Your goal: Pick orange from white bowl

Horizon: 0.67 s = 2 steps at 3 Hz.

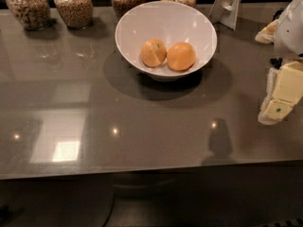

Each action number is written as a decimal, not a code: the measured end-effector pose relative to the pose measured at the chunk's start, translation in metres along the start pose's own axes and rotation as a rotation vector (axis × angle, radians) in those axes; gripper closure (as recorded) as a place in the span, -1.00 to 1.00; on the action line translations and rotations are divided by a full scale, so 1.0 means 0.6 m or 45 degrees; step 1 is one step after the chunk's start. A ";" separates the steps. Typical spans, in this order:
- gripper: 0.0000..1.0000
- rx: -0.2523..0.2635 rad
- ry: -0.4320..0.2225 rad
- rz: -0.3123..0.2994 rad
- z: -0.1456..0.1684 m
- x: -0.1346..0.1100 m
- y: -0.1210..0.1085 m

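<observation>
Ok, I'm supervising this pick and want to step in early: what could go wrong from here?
The orange lies touching a paler orange in the white bowl, so a grasp could catch or nudge the wrong fruit. The bowl's sides flare up around both, and the gripper, off at the right edge of the counter, might clip the rim coming in and shove the bowl. Glass jars stand close behind it; a shoved bowl could knock them.

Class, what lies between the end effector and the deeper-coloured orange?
Camera view: only countertop and the white bowl's wall separate the end effector, at right, from the orange.
</observation>
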State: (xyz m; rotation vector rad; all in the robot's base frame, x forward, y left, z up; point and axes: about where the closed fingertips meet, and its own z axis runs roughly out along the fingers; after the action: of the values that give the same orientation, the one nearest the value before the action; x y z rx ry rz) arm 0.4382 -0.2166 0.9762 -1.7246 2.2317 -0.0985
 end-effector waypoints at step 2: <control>-1.00 0.006 -0.140 0.003 -0.004 -0.030 -0.020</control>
State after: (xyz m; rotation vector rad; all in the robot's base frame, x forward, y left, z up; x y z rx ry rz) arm 0.4528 -0.2031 0.9850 -1.6827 2.1527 -0.0080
